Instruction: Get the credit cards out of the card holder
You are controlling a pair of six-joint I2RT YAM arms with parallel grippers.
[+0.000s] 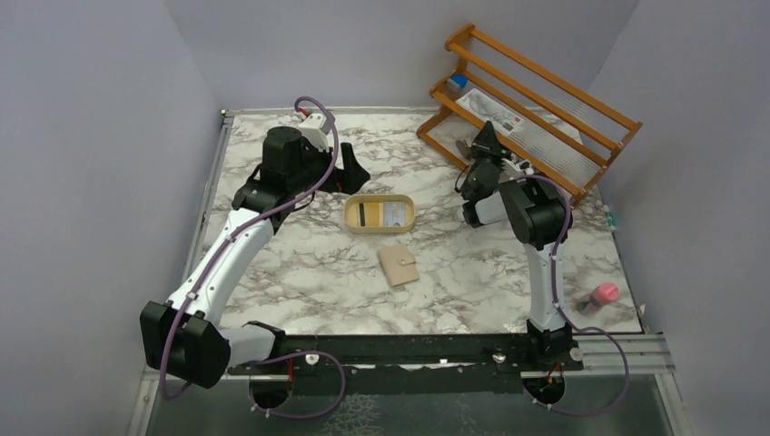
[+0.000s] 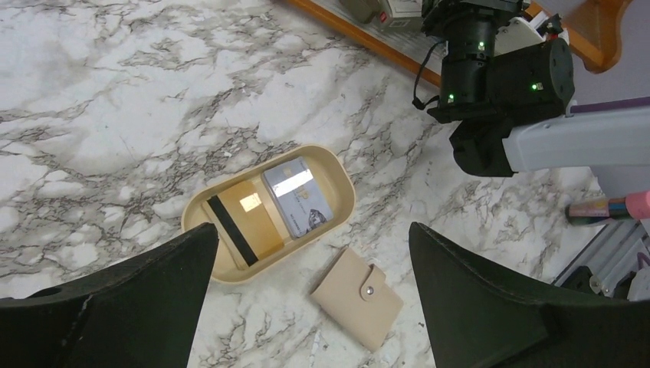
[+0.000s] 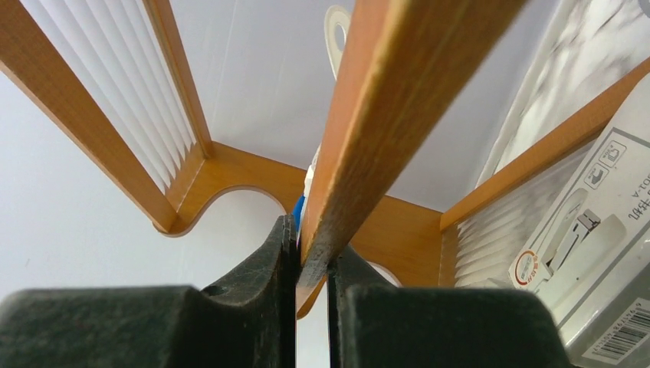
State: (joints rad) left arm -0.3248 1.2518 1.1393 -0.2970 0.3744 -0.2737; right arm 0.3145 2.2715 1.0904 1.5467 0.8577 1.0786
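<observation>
The tan card holder [image 1: 398,265] [image 2: 356,295] lies snapped shut on the marble table, just below the cream oval tray [image 1: 349,218] [image 2: 345,180]. Two credit cards lie flat in the tray: a yellow-orange one with a dark stripe [image 2: 249,222] [image 1: 368,214] and a whitish-blue one [image 2: 300,195] [image 1: 396,214]. My left gripper [image 1: 350,173] [image 2: 310,230] hangs open above and left of the tray, holding nothing. My right gripper [image 1: 479,145] [image 3: 312,245] is at the wooden rack [image 1: 536,100], jaws closed around its front rail [image 3: 383,115].
The rack stands tilted at the table's back right and holds a boxed USB cable. A pink-capped bottle [image 1: 601,295] [image 2: 613,207] lies near the right edge. Grey walls close in on the left, back and right.
</observation>
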